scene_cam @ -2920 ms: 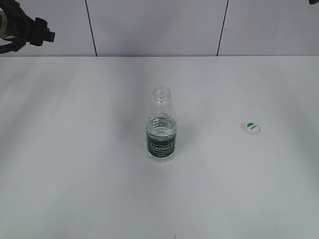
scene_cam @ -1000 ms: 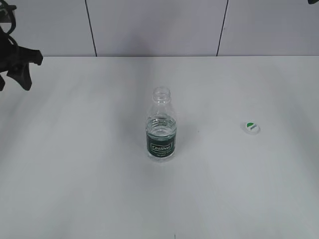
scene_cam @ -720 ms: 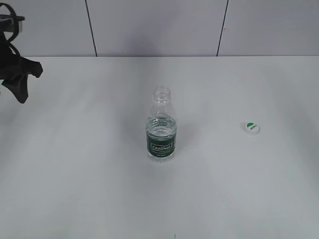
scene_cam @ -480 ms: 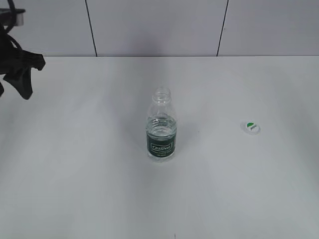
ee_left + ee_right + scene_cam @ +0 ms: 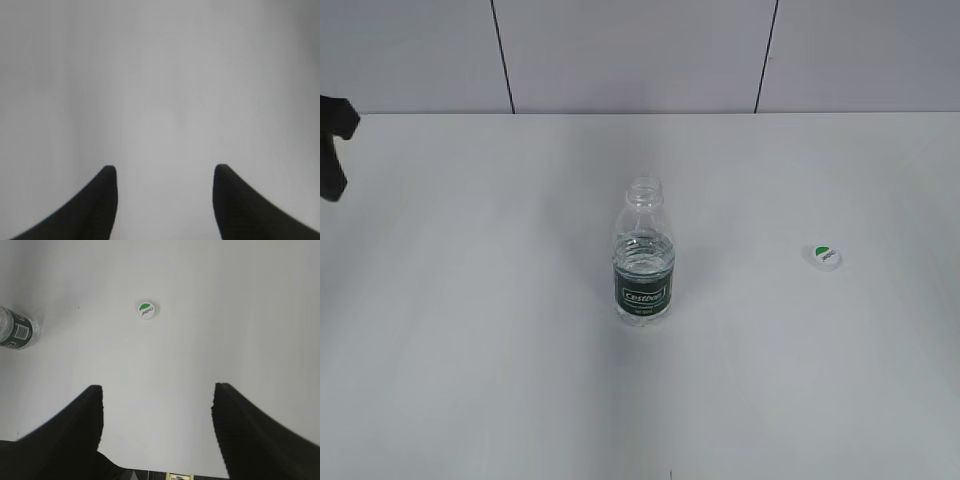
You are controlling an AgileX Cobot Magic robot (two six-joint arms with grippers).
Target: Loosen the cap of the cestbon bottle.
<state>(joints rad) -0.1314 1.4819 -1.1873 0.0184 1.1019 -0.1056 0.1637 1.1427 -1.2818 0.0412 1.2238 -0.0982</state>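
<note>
The cestbon bottle stands upright in the middle of the white table, its neck open with no cap on it. It also shows at the left edge of the right wrist view. The cap lies flat on the table to the bottle's right, well apart from it, green mark up; it shows in the right wrist view too. My left gripper is open and empty over bare table; a black part of the arm shows at the far left edge of the exterior view. My right gripper is open and empty, short of the cap.
A white table carries the bottle and the cap. A pale panelled wall with dark seams runs along its far edge.
My left arm has drawn back to the left, so only a small black part remains at the frame's edge. The bottle and the cap have not moved.
</note>
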